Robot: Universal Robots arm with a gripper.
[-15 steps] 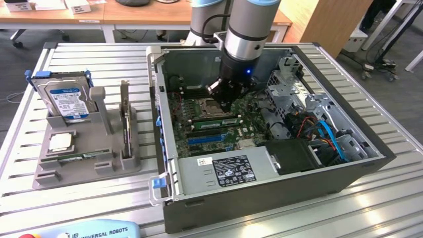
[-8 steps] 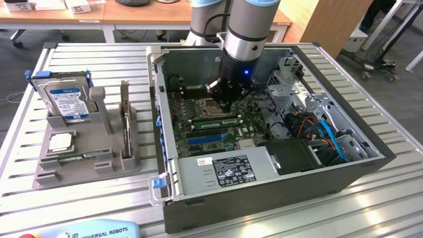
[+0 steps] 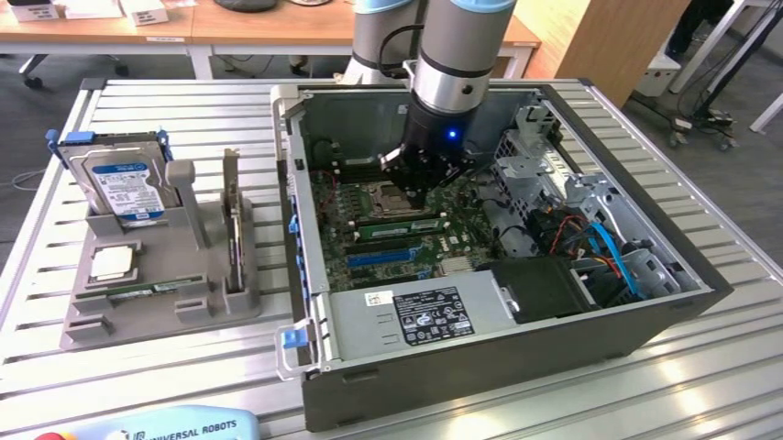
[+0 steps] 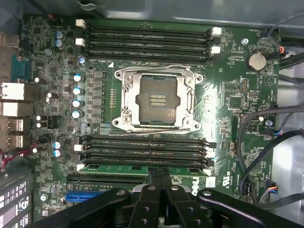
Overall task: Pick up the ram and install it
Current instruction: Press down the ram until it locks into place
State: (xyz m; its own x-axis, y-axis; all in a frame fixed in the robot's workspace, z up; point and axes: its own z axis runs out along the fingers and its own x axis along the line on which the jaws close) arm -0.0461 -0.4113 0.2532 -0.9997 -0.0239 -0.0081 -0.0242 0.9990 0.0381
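The ram is a long green stick standing in the motherboard slot nearest the blue connector, with white clips at both ends. In the exterior view the ram lies just beside the empty processor socket, inside the open computer case. My gripper is shut, its two black fingers pressed together. They do not clamp the stick, but whether they rest on it, I cannot tell. The gripper reaches straight down into the case.
A grey holder tray at the exterior view's left carries a hard drive, a square processor chip, an upright card and a green stick. Cables and drive cages crowd the case's right side. Empty memory slots flank the socket.
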